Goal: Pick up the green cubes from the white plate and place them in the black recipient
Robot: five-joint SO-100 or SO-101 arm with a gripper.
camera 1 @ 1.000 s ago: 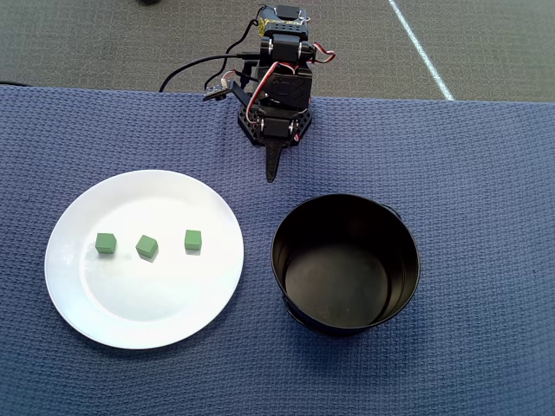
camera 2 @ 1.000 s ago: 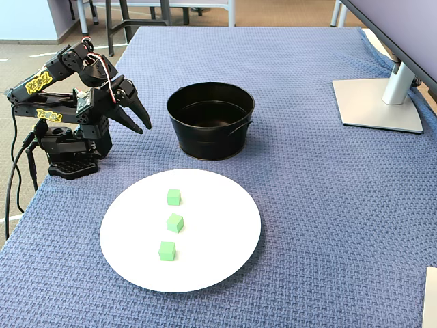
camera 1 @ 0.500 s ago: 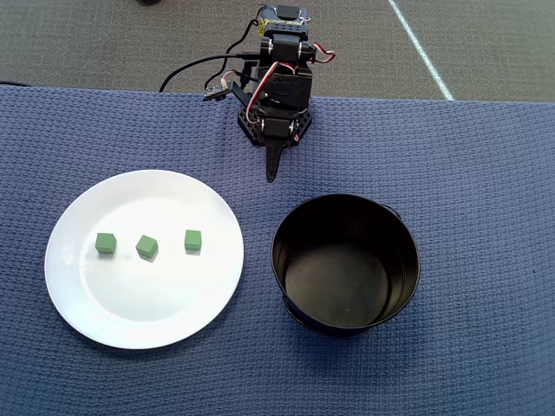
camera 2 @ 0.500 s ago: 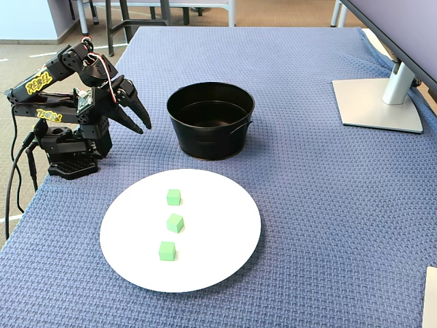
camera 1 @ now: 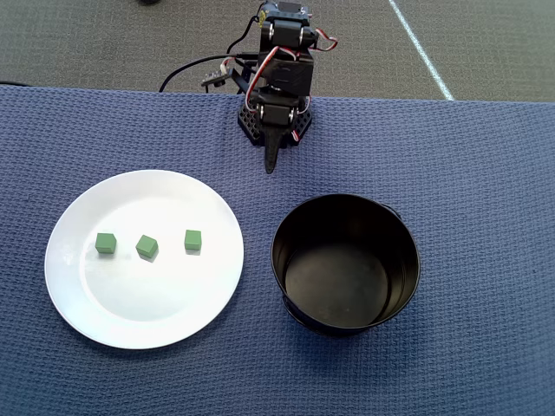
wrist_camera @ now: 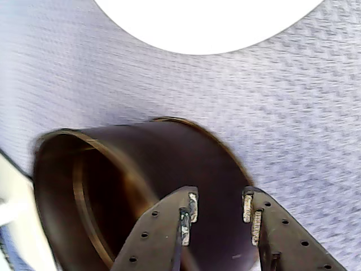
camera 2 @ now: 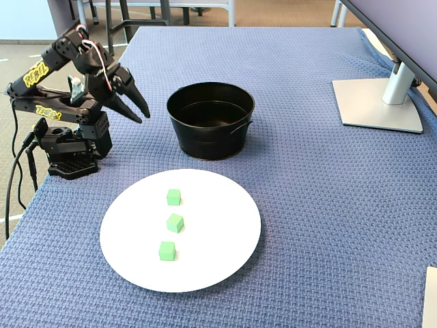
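Three green cubes lie in a row on the white plate (camera 1: 147,316): left (camera 1: 106,243), middle (camera 1: 146,247) and right (camera 1: 192,240). In the fixed view they run near to far (camera 2: 166,251), (camera 2: 175,223), (camera 2: 174,197) on the plate (camera 2: 212,266). The black recipient (camera 1: 279,260) stands empty to the right of the plate, and behind it in the fixed view (camera 2: 212,140). My gripper (camera 2: 142,115) hangs folded near the arm base, apart from both. Its jaws stand slightly apart and empty (wrist_camera: 220,206), in front of the bucket (wrist_camera: 113,186). The plate's edge (wrist_camera: 208,22) shows at the top.
A blue woven cloth (camera 1: 468,173) covers the table. The arm base (camera 1: 275,121) sits at the far edge in the overhead view, with cables (camera 1: 186,74) trailing off. A grey monitor stand (camera 2: 375,102) stands at the far right in the fixed view.
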